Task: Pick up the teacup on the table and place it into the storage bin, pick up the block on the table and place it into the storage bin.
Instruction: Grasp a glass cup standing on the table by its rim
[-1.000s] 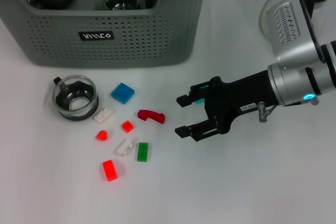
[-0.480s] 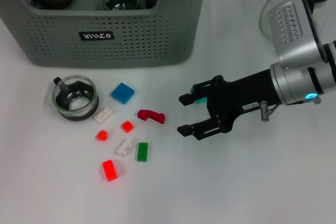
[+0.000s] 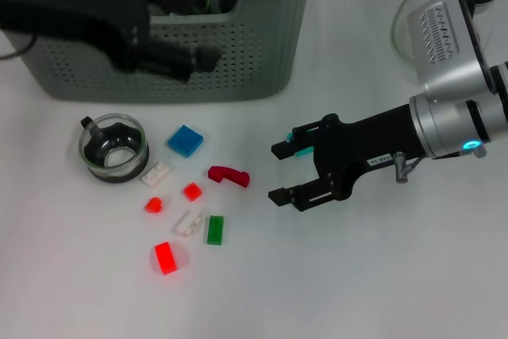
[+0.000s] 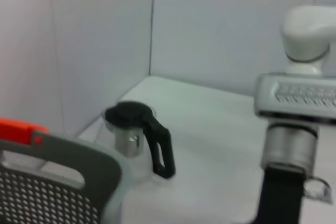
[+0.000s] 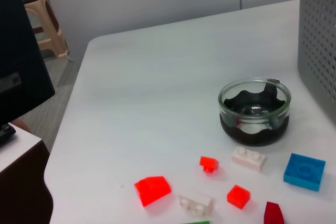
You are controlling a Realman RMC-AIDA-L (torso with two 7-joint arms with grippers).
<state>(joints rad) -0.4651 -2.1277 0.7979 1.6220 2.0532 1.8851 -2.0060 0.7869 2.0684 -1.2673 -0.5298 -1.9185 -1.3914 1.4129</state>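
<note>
Landmark: the storage bin (image 3: pixel 238 53), grey-green and perforated, at the far side of the white table (image 3: pixel 357 275). The left gripper (image 3: pixel 194 59) reaches in from the left across the bin's front wall, blurred — its fingers are parted. In front of the bin's left half stands the glass teacup (image 3: pixel 113 148), upright on the table. To the teacup's right lie small blocks: a blue block (image 3: pixel 185 140), a dark red curved piece (image 3: pixel 228 175), a green block (image 3: pixel 215 229). Right of the bin's front corner, the right gripper (image 3: pixel 279 172) hovers over a teal block — jaws apart, holding nothing, pointing toward the blocks.
</note>
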